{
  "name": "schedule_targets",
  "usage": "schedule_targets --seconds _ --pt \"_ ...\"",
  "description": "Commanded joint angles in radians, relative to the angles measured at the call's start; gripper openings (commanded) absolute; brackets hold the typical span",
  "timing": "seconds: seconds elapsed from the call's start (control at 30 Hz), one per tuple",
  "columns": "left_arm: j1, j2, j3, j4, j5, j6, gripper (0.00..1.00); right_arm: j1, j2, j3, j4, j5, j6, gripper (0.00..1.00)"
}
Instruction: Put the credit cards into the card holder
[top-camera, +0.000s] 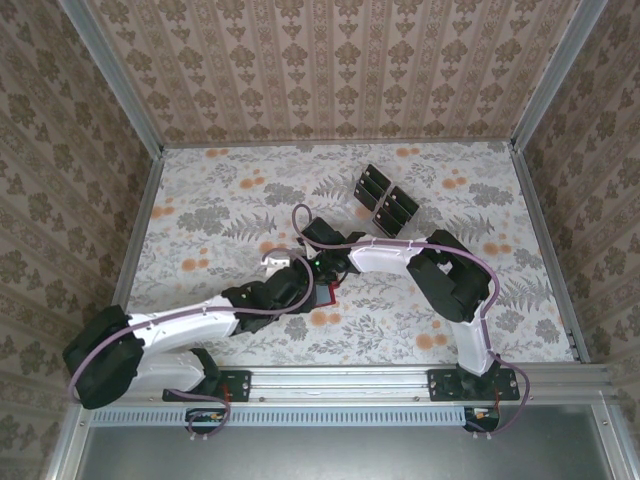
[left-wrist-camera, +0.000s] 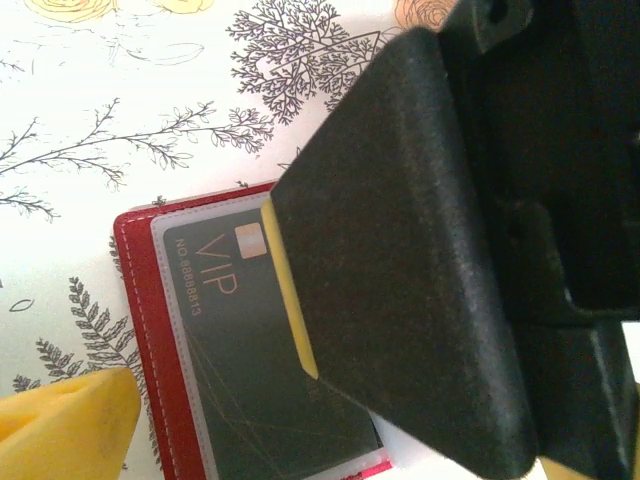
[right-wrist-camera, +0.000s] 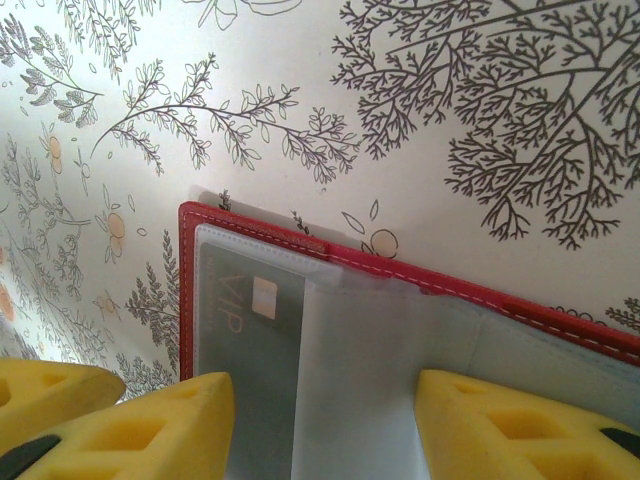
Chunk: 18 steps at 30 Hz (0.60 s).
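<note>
Red card holder (right-wrist-camera: 250, 225) lying open under right gripper (right-wrist-camera: 330, 430) fingers, half spread and clamping nothing visible; left gripper (left-wrist-camera: 330, 450) spread wide just beside. Stiff, thin, slick credit cards (top-camera: 385, 200) well beyond both fingertips: pinch by long edges, never flat faces.

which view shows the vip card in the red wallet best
Left wrist: VIP card large in the red wallet, under its clear sleeve, lettering readable, though a tool finger covers part. Right wrist shows it paler through the sleeve. Top external gives a small red sliver of wallet.
</note>
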Motion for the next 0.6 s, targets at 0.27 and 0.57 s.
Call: schedule_targets --seconds 0.27,0.57 --pt "-0.006 0.068 0.014 0.006 -0.075 0.002 1.00 0.006 0.022 -0.038 -0.030 -0.023 0.016 0.53" --pt "-0.007 0.110 -0.019 0.000 -0.081 -0.030 1.00 0.003 0.005 -0.034 -0.032 -0.028 0.015 0.53"
